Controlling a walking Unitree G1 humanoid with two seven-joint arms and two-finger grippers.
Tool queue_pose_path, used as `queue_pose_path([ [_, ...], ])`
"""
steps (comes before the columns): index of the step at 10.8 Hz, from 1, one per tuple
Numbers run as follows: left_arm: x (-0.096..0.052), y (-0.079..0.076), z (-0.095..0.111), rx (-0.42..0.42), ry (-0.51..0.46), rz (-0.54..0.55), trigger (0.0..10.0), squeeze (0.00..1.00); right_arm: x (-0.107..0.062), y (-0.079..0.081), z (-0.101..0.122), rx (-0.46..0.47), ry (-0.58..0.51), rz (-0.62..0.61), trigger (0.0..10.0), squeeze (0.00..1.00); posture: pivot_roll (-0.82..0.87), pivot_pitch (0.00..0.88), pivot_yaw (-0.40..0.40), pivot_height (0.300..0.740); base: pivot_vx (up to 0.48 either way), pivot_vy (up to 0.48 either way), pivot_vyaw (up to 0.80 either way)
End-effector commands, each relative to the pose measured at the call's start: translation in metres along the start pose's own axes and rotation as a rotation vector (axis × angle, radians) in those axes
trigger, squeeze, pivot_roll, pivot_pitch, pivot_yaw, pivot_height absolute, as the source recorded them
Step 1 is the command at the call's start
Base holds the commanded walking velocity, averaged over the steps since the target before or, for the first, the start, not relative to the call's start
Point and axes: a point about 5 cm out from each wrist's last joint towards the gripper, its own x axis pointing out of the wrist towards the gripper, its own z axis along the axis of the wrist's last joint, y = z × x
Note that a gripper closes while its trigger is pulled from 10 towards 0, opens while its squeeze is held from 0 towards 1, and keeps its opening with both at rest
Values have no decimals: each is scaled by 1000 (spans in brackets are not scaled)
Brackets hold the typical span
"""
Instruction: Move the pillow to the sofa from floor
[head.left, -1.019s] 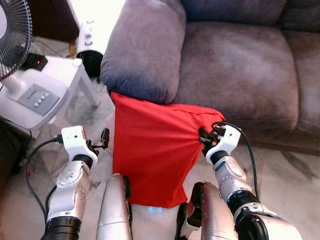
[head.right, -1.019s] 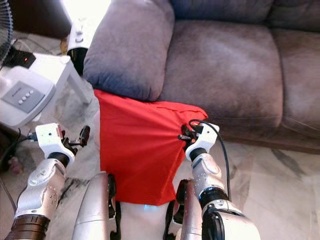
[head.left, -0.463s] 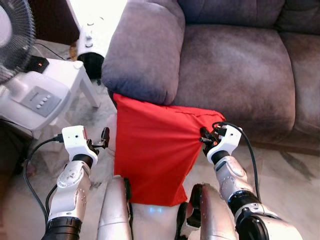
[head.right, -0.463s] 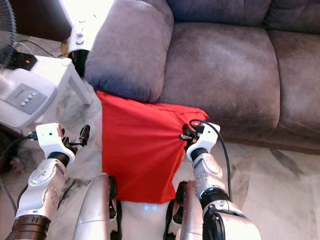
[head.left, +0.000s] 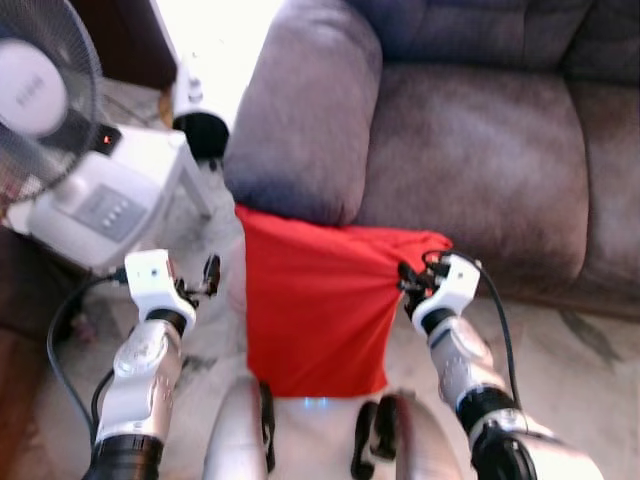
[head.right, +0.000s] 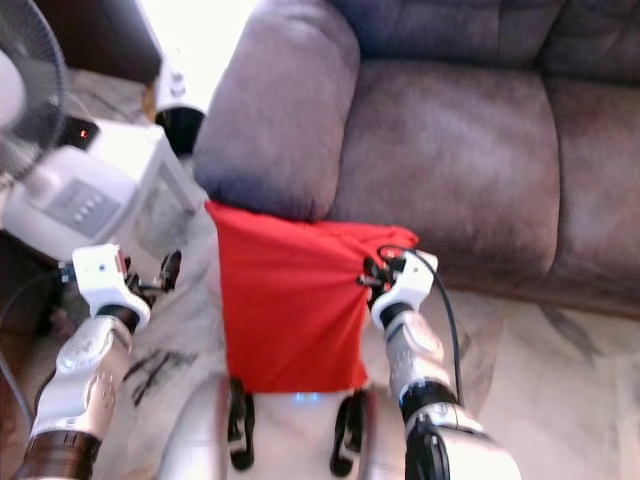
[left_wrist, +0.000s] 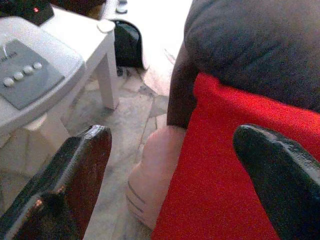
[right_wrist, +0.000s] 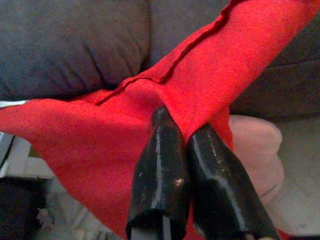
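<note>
At the foot of the sofa (head.left: 480, 150), just below the rounded armrest (head.left: 300, 120), the red pillow (head.left: 315, 310) hangs between floor and seat front, its top edge tucked under the armrest and its lower end down by the robot's legs. Right gripper (head.left: 405, 282) is pinched tight on the pillow's upper right corner; in the right wrist view both black fingers (right_wrist: 165, 175) sit pressed together with a fold of red cloth drawn up between them. Left gripper (head.left: 207, 277) hovers just beside the pillow's left edge, not touching, fingers spread wide in the left wrist view. A pale pink plush object shows behind the red cover on that side. The cover looks soft, thin and loose, bunching at the pinch, so the pillow will likely sag and swing from one corner; light, not fragile, though the cloth may slip off the filling. Better hold, in my judgement: left gripper closing on the upper left corner, so both corners carry it up onto the seat. A white fan (head.left: 60, 140) stands well to the left, near a small white table (left_wrist: 75, 45).
</note>
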Motion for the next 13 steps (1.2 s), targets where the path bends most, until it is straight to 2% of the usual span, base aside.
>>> queue_pose_path([
  [1,-5,4,-7,6,24,9,10000,0,0,-4,12,-10,-59,-10,10000,0,197,261,-37,727,0,0,0],
  [3,-4,2,-7,6,22,2,10000,0,1,-4,13,-7,-58,-10,10000,0,197,258,-40,740,0,0,0],
  [13,4,0,-4,-6,-7,1,10000,0,3,-5,20,-9,-70,-13,10000,0,188,201,-49,740,0,0,0],
])
